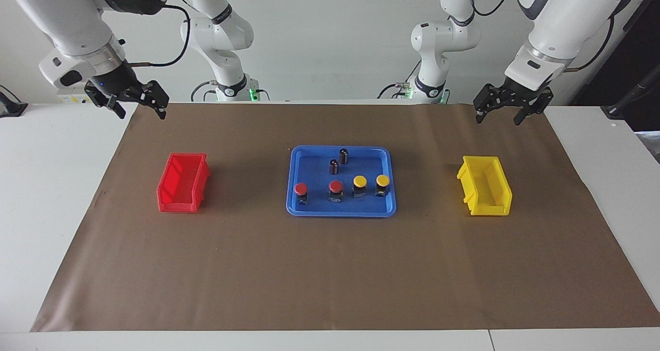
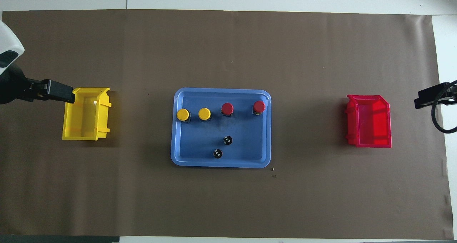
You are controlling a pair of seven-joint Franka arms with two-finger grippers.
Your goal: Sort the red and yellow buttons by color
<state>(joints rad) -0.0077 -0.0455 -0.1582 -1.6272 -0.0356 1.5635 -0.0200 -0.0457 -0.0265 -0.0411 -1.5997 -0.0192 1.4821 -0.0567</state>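
While both pincers hover apart, buttons (image 1: 335, 187) sit in tray (image 1: 299, 157).

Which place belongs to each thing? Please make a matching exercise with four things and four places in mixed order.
Things:
1. red buttons
2. yellow bin
3. red bin
4. dark cylinders

Places:
A. toward the right arm's end of the table
B. in the blue tray, in the row farther from the robots
C. toward the left arm's end of the table
D. in the blue tray, nearer to the robots than the buttons

Pairs: 1-B, 2-C, 3-A, 4-D
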